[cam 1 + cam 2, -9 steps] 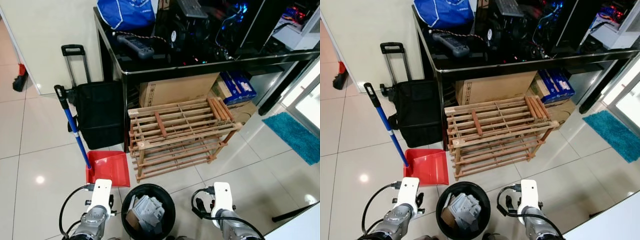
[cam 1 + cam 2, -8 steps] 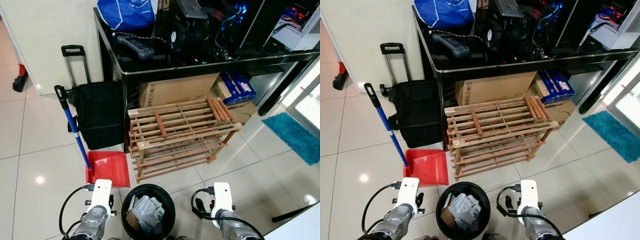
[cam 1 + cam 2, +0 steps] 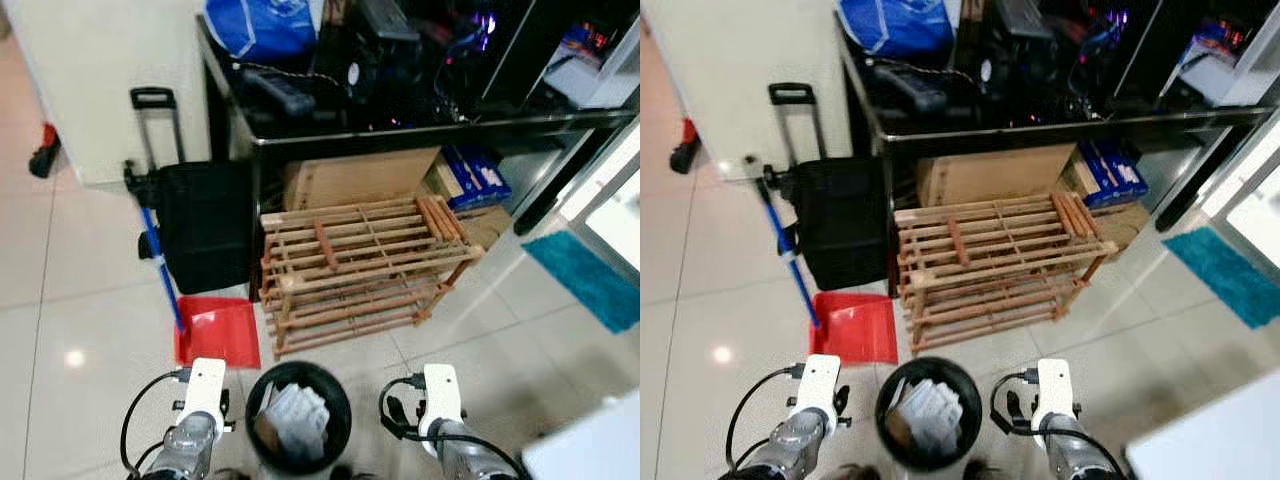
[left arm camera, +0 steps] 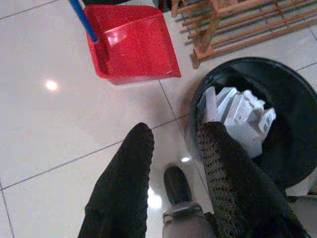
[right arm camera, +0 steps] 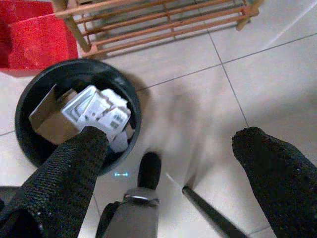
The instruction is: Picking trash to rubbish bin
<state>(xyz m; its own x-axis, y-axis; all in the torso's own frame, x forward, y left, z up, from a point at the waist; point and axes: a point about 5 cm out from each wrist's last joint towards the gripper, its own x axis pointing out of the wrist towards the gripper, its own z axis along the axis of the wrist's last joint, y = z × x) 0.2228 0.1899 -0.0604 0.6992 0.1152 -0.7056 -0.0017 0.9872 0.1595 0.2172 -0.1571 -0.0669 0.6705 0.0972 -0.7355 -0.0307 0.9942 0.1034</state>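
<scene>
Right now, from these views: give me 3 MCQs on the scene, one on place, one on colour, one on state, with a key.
1. Where does the black rubbish bin stand?
A. On the floor between the two arms
B. On the black desk
C. Under the wooden rack

2. What colour is the dustpan?
A. Blue
B. Red
C. Green

3. What is the state of the left gripper?
A. Shut on a carton
B. Open, holding nothing
C. Shut on the broom handle

Key: 1 A, the head views show the bin on the tiles between the arms, in front of the wooden rack. 2 B, red pan on a blue handle. 3 B, its wrist view shows the fingers apart with bare floor between them.
</scene>
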